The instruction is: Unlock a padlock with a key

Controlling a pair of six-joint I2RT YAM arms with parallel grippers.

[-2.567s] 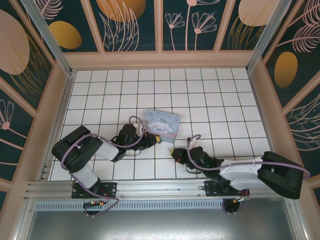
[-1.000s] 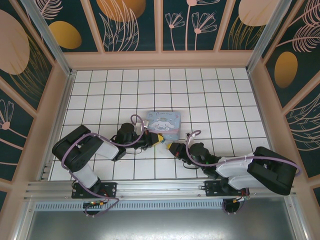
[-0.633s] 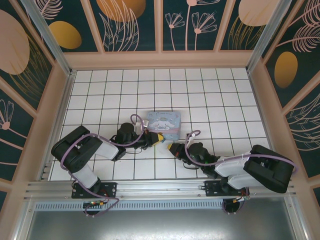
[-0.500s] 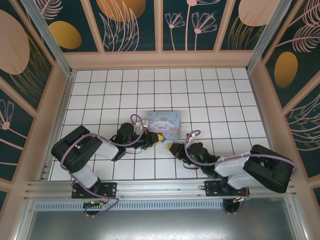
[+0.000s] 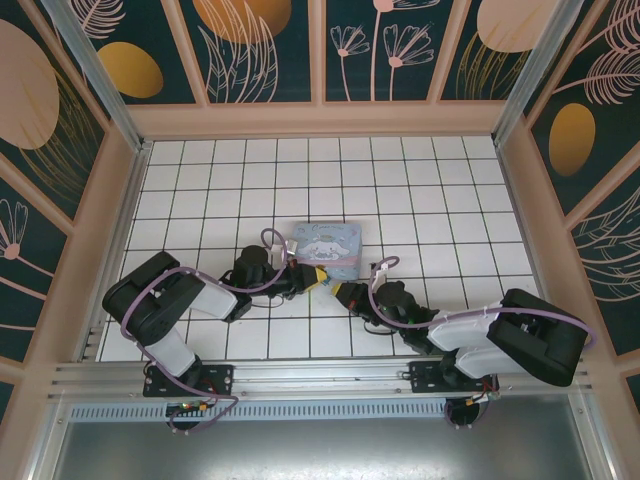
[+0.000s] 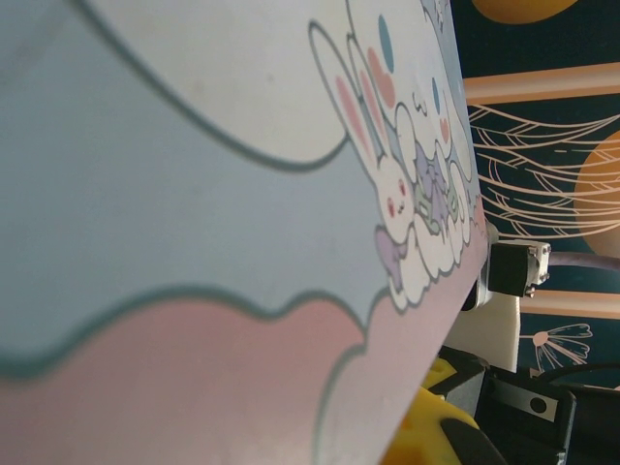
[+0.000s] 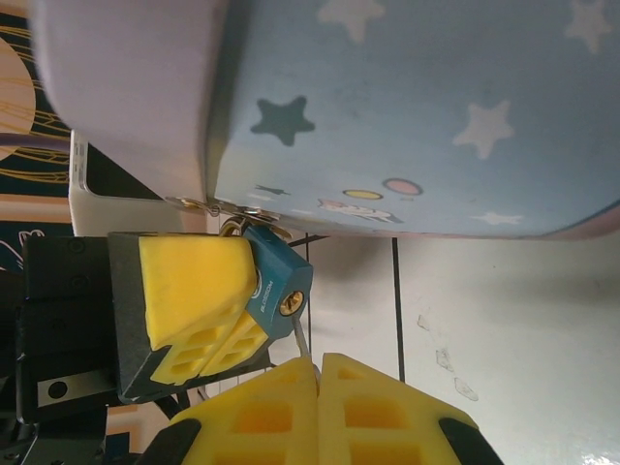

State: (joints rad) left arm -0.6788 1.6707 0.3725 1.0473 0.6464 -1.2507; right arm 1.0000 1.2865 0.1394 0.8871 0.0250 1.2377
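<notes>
Seen from above, the left arm reaches in low across the table point(image 5: 430, 200), and the left fingers point(image 5: 312, 277) end at the near edge of the box point(image 5: 326, 243). Just right of them sit the right fingers point(image 5: 341, 291), tip to tip with the left.

From the right wrist, the left fingers point(image 7: 228, 310) come in from the left, closed on the padlock point(image 7: 276, 286). Its blue body is tilted against their yellow pads, keyhole end pointing down and right. The thin shackle runs up to small silvery fittings at the edge of the box point(image 7: 417, 116). Below the padlock the right fingers point(image 7: 325, 383) are pressed together on the key point(image 7: 302, 341), a pale sliver rising from their seam towards the brass keyhole (whether its tip is inside, I cannot tell).

From the left wrist, the printed face of the box point(image 6: 194, 194) lies close across the view.
</notes>
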